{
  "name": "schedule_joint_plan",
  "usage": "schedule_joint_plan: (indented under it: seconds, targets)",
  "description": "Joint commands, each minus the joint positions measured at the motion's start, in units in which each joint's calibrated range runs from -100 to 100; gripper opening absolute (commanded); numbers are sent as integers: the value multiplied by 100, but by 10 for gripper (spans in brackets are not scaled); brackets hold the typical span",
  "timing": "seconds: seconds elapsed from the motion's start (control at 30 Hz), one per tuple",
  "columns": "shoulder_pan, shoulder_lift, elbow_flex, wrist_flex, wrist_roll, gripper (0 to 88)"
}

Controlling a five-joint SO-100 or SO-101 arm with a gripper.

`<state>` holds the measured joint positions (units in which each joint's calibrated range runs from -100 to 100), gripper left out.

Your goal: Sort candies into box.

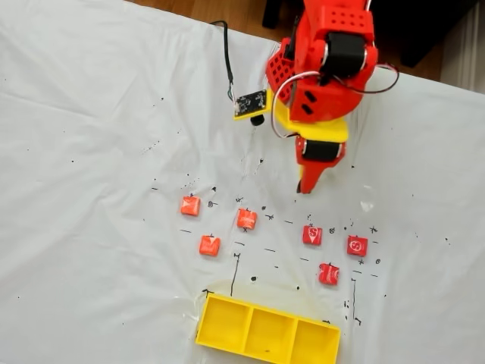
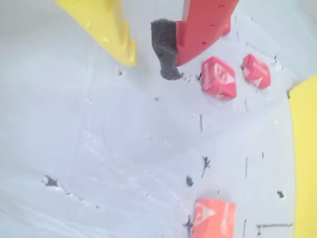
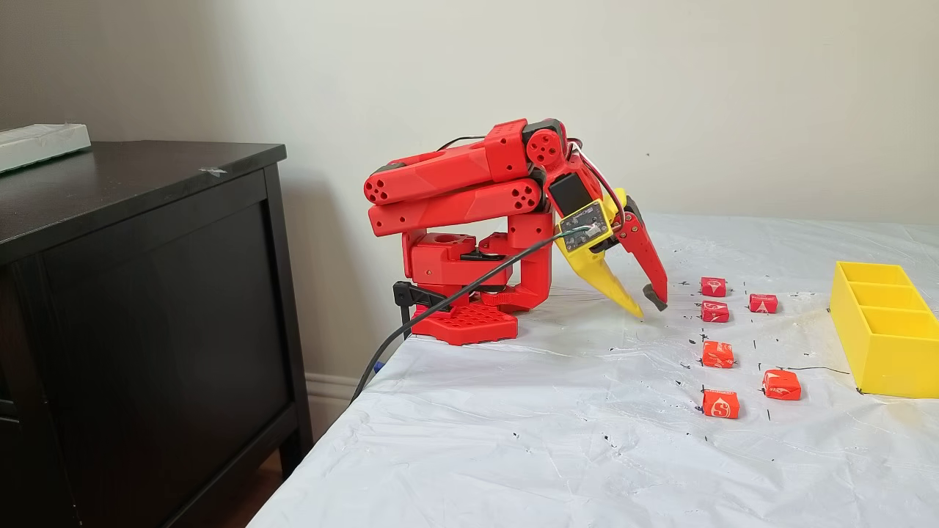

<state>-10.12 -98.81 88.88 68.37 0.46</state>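
Box [image 1: 267,331]: three compartments, all bare; we count nothing sorted. Candies: six on the sheet near its middle, three orange [image 1: 210,245], three red [image 1: 313,235]. Gripper [image 3: 647,308]: parted, holding nothing, hovering beyond the red trio.

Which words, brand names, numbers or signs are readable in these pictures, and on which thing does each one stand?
No text can be read with certainty.
Candy wrappers: white markings on the deep red candies and the orange candy, too blurred to read.
Circuit board by the tool: any print too small to read.
Table cover: black pen ticks and dots, no letters.
Yellow box: no label.
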Motion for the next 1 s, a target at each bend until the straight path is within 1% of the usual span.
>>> schedule_joint_plan:
  seconds: [0.0,0.2,0.33,0.43,0.47,0.5,0.57,0.6,0.67,0.7,0.87,0.97]
  targets:
    - [-401,339,-1410,77,-93,23]
    - [-836,1476,-2766,437,-244,28]
    - [-990,2112,-3449,650,-371,6]
    - [-1207,2485,-3859,675,-454,36]
    - [-1207,2604,-4023,593,-523,70]
    - [-1216,2723,-4177,544,-552,70]
    - [-1271,3045,-4478,552,-567,65]
    - [-1389,3494,-4833,634,-571,51]
    - [-1398,3935,-5079,568,-659,7]
    - [-1416,4131,-5142,503,-679,1]
    - [-1633,4894,-5497,298,-806,1]
    - [-1697,5759,-6299,609,-952,1]
